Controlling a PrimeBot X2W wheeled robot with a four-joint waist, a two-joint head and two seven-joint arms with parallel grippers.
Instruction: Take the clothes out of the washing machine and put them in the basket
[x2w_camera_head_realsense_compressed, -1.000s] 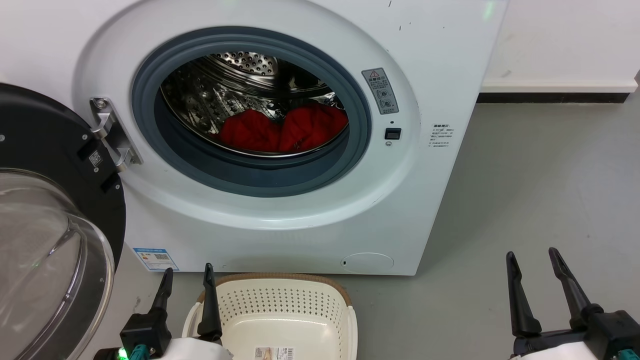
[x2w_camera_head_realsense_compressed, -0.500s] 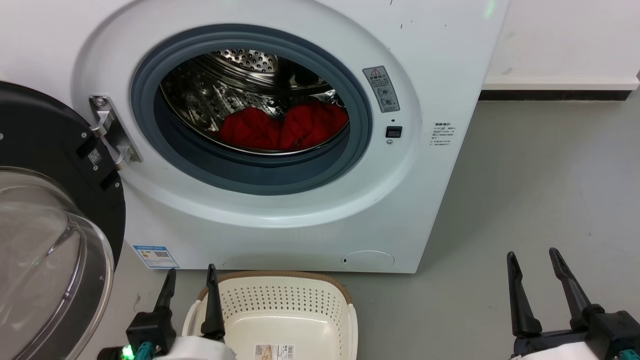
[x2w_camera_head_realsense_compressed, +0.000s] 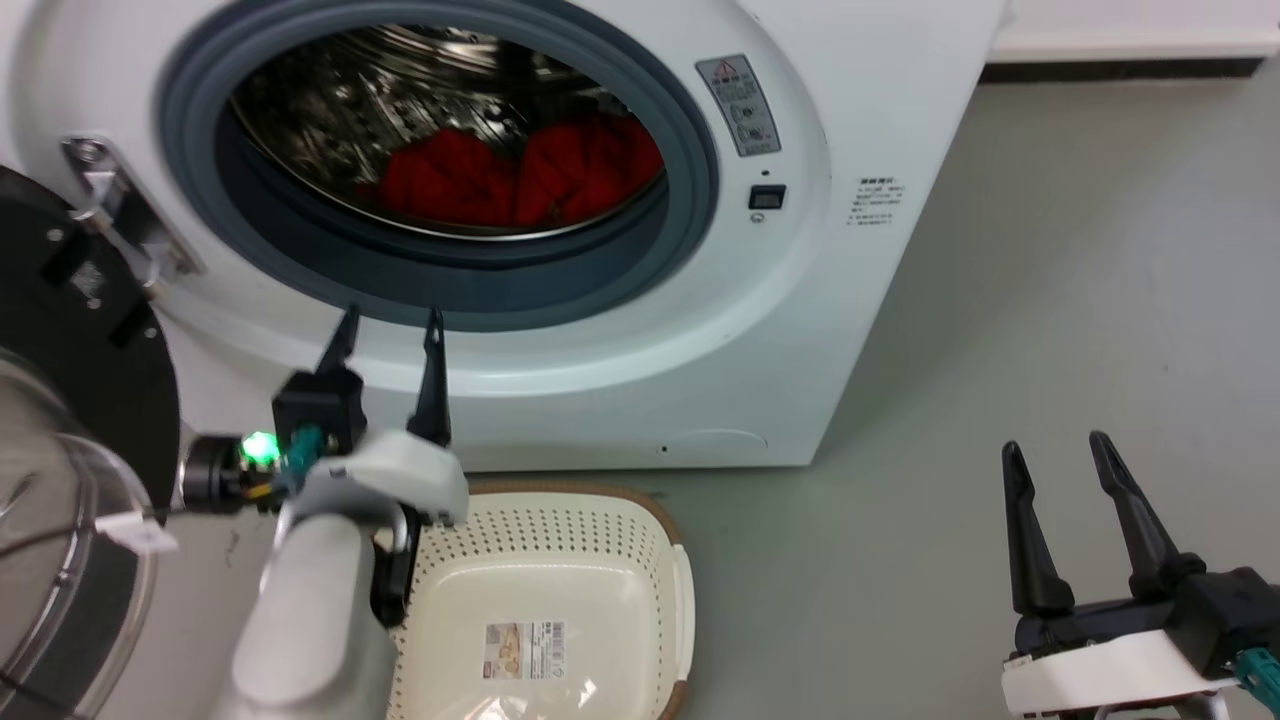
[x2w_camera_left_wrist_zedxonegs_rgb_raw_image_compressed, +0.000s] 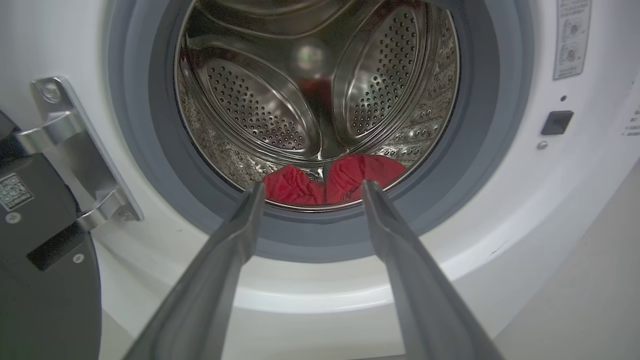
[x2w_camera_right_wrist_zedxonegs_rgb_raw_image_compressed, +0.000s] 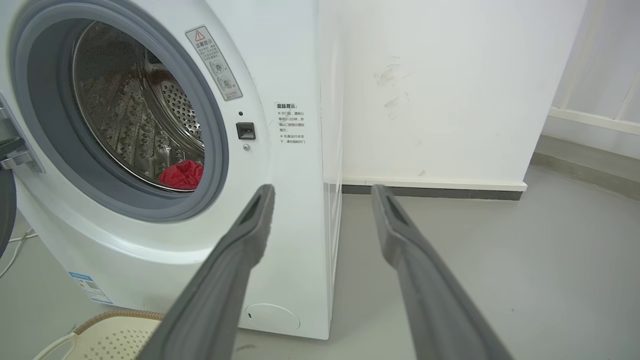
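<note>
The washing machine (x2w_camera_head_realsense_compressed: 800, 330) is left open, with the basket (x2w_camera_head_realsense_compressed: 580, 535) placed at its front foot. The red clothes (x2w_camera_head_realsense_compressed: 520, 175) are heaped at the lower front of the drum (x2w_camera_head_realsense_compressed: 320, 120). The left gripper (x2w_camera_head_realsense_compressed: 392, 318) and right gripper (x2w_camera_head_realsense_compressed: 1054, 446) are spread and empty. The grey ring (x2w_camera_head_realsense_compressed: 480, 300) may be struck if the left gripper is advanced too low.

1 washing machine (x2w_camera_head_realsense_compressed: 800, 330), 2 red clothes (x2w_camera_head_realsense_compressed: 440, 185), 1 basket (x2w_camera_head_realsense_compressed: 683, 600), 1 glass door (x2w_camera_head_realsense_compressed: 110, 400), 1 barcode sticker (x2w_camera_head_realsense_compressed: 525, 650), 2 grippers, left gripper (x2w_camera_head_realsense_compressed: 392, 315), right gripper (x2w_camera_head_realsense_compressed: 1054, 442)
</note>
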